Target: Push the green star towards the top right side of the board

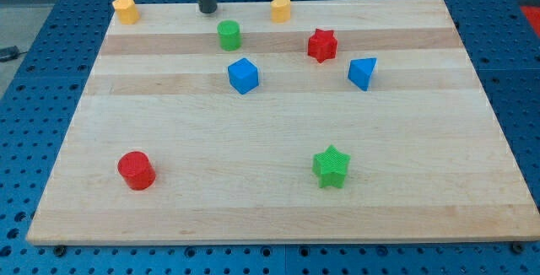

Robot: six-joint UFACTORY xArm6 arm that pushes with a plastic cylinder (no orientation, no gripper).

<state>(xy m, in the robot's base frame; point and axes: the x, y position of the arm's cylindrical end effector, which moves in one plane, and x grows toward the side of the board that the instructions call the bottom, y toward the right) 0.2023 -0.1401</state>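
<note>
- Wooden board [278,207] carries every block.
- Red cylinder [136,170] sits near left.
- My tip [207,10], bare and holding nothing, stands at the far edge, just beyond the green cylinder [229,35].
- Green star [331,166] lies near, right of centre, well apart from the tip.

Bright, even light from overhead, prob. room fixtures; no harsh hotspots. Pale wooden board [278,132] reads clean, w/ a soft sheen toward the view's top, no real glare. Shadows short and soft, hugging each block's base: see under the green star [332,167] and red cylinder [136,170]. Focus sharp across the board, grain bands visible. Rod's tip [207,10] slightly soft. Board edges converge toward the view's top; perspective, little lens bending.
</note>
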